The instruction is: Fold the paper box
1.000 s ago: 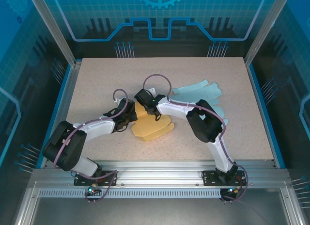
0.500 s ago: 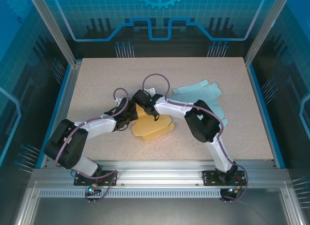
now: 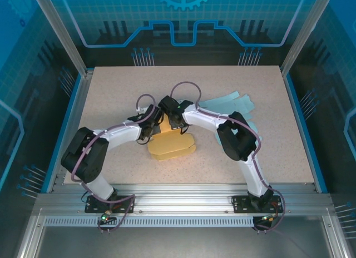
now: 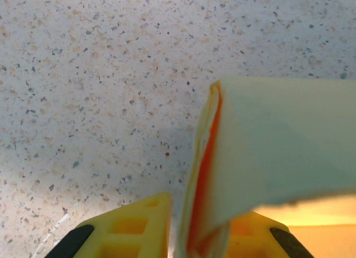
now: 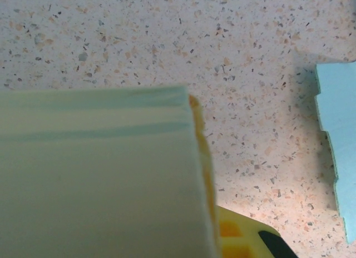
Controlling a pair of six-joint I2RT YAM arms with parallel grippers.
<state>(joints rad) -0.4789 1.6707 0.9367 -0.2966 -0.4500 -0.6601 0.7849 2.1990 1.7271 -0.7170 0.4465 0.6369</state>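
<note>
Even, cool overhead light fills the sharp top view, with soft shadows under both arms on the table [image 3: 267, 147]. At the left wrist, the paper box [image 4: 278, 152] flap between the fingers [image 4: 139, 224] is blurred, throwing a faint shadow leftward. At the right wrist its near panel is washed pale and soft; the table beyond is crisp.
</note>
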